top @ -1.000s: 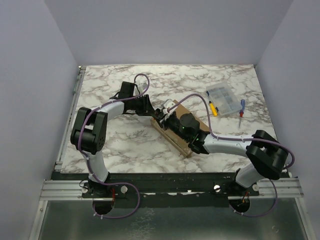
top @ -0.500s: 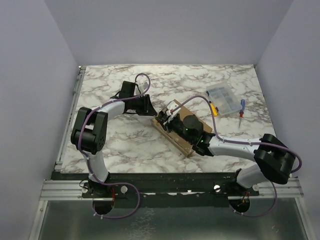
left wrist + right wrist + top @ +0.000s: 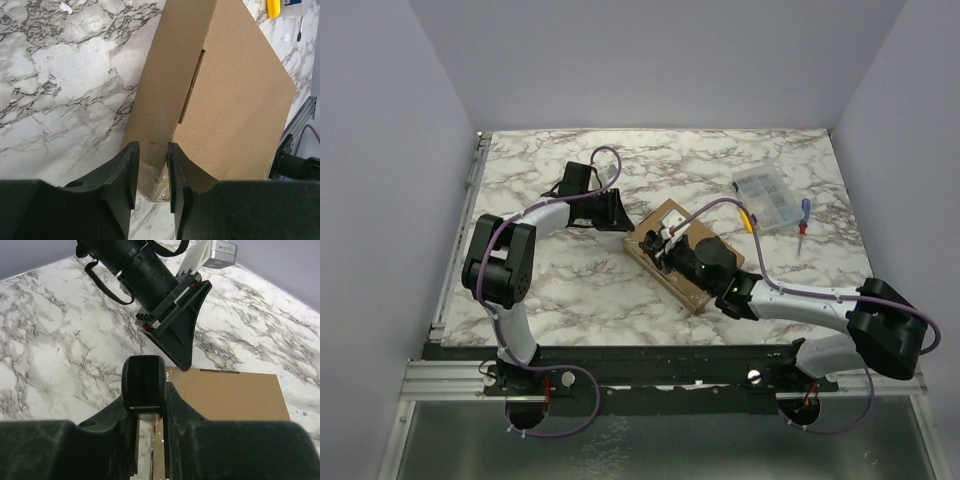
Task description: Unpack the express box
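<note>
Top: express box [image 3: 678, 288] sits mid-table [image 3: 570, 290], unmoved. Right gripper [image 3: 658, 245] has shifted slightly along the lid, elbow swung further right. Left gripper [image 3: 626, 225] unchanged at the far corner.
Left wrist: jaws narrowly apart, clamped on the box corner.
Right wrist: jaws pressed together over the box edge; anything pinched, cannot tell.

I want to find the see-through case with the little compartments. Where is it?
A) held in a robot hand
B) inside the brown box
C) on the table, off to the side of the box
C: the clear case sits on the marble table near its far right corner, apart from the brown box.
</note>
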You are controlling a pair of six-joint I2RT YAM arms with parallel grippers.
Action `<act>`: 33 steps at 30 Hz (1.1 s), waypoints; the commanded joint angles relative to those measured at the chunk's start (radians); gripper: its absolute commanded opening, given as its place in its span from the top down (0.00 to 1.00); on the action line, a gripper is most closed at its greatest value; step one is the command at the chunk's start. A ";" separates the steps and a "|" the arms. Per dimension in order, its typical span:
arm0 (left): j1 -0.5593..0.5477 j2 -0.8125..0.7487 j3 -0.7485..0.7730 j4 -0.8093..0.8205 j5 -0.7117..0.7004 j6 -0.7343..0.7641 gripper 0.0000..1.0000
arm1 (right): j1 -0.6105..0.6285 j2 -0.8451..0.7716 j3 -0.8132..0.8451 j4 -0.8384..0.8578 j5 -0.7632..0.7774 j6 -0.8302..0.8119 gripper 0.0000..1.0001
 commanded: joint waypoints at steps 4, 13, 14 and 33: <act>-0.002 0.021 -0.014 -0.069 -0.201 0.062 0.60 | 0.017 -0.051 -0.041 -0.042 0.042 0.029 0.99; 0.012 -0.257 -0.098 -0.127 -0.352 -0.171 0.30 | 0.022 -0.018 -0.033 -0.011 0.076 0.010 0.99; 0.012 -0.303 -0.122 -0.127 -0.368 -0.218 0.29 | 0.022 -0.017 -0.034 -0.007 0.076 0.011 0.99; -0.121 -0.587 -0.654 0.438 -0.439 -0.856 0.34 | 0.025 -0.014 -0.039 0.002 0.075 0.050 0.99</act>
